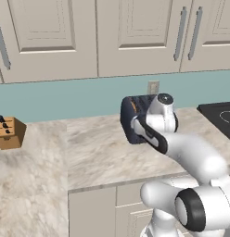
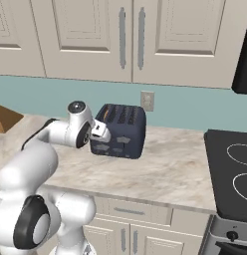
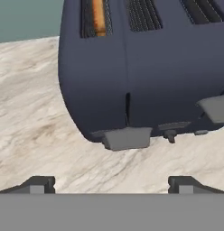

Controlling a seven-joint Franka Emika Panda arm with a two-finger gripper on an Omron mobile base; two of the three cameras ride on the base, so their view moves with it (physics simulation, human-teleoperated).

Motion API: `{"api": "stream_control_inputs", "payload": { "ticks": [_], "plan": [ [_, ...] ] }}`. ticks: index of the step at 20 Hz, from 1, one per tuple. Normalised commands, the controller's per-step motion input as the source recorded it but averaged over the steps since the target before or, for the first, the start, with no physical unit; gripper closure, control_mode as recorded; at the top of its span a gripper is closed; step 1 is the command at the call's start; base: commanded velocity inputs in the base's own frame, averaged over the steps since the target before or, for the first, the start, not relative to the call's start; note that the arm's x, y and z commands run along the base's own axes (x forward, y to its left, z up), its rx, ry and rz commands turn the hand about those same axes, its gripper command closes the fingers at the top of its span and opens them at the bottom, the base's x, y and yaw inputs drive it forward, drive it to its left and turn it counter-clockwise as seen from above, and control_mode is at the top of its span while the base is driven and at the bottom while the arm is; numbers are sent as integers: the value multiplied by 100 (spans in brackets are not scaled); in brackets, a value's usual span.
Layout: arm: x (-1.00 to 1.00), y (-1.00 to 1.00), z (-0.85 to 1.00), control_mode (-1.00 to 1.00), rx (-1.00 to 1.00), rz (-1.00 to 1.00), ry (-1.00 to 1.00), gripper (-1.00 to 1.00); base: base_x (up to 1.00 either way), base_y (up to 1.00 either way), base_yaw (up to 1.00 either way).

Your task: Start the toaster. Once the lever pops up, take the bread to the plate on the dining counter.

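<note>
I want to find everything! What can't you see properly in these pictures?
- Toaster: left base view, the arm covers its front.
- Bread: hand view, an orange sliver in a slot, top cut off.
- Stove: right base view, cut by the edge.
- Knife block: handles too small.

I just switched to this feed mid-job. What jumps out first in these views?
The dark navy toaster on the marbled counter against the teal wall, with the white arm's open hand right at its front. In the hand view, a golden slice of bread sits in one slot. A black cooktop lies right of the toaster.
</note>
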Motion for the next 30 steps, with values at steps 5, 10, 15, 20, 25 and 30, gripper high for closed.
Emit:
{"api": "stream_control_inputs", "payload": {
  "ticks": [5,10,15,20,25,30],
  "plan": [
    [-1,-13,59,-100,0,0,0,-100,0,0,0],
    [-11,-15,22,-100,0,0,-6,-100,0,0,0],
    [-16,0,0,-100,-2,0,-28,-100,0,0,0],
    [-8,0,6,-100,-2,0,-38,-100,0,0,0],
    [0,0,11,-100,0,0,-29,-100,0,0,0],
    [0,0,36,-100,0,0,-12,-100,0,0,0]
  ]
}}
